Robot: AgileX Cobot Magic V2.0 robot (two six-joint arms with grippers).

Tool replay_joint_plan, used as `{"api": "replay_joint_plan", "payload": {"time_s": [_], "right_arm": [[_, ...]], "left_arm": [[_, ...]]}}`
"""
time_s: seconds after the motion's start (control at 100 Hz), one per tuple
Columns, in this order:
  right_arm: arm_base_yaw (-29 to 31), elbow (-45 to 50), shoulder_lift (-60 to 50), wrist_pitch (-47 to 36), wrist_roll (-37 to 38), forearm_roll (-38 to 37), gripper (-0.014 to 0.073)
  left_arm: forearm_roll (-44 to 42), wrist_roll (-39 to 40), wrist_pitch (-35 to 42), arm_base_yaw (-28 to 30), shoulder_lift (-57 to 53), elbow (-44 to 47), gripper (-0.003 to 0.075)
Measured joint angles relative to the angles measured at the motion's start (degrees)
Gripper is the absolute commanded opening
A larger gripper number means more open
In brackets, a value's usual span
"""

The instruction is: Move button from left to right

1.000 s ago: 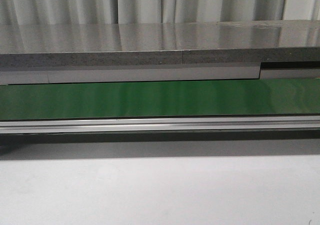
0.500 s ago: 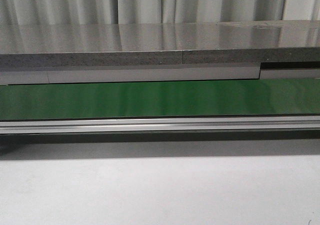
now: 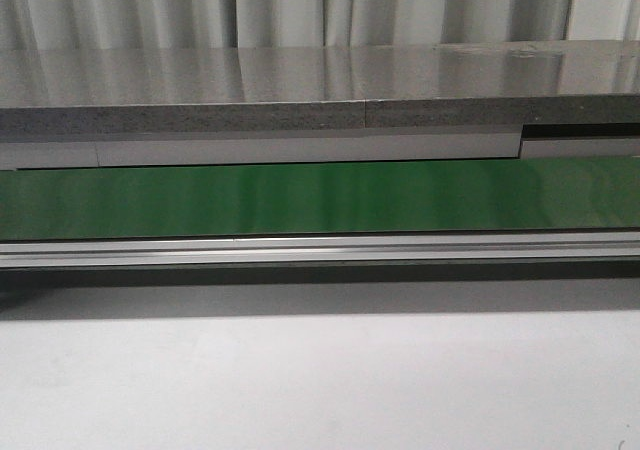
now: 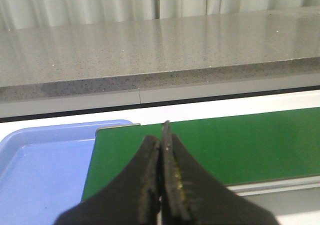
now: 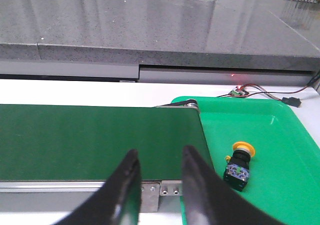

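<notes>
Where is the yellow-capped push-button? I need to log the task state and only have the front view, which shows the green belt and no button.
Observer: The yellow-capped black push-button lies tilted in the green plastic tray beside the end of the green conveyor belt, seen from the right wrist.
Operator: Is the right hand holding it?
Observer: No, the right hand is open, over the belt's edge, apart from the button.
Operator: And the left hand?
Observer: The left hand is shut, with nothing between its fingers, near a blue plastic tray with no button showing in it.
</notes>
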State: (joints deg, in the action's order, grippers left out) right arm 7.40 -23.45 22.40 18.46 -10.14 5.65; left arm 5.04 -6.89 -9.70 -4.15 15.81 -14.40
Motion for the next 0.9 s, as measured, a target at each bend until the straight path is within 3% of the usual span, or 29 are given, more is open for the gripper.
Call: {"api": "replay_joint_plan", "payload": {"time_s": [0.04, 0.9], "right_arm": [[0.0, 0.0, 0.0, 0.0, 0.0, 0.0, -0.0076], [0.0, 0.4, 0.0, -1.2, 0.0, 0.0, -0.0068]], "left_arm": [[0.0, 0.0, 0.0, 0.0, 0.0, 0.0, -0.0020], [0.0, 0.0, 0.0, 0.0, 0.0, 0.0, -0.0020]]}}
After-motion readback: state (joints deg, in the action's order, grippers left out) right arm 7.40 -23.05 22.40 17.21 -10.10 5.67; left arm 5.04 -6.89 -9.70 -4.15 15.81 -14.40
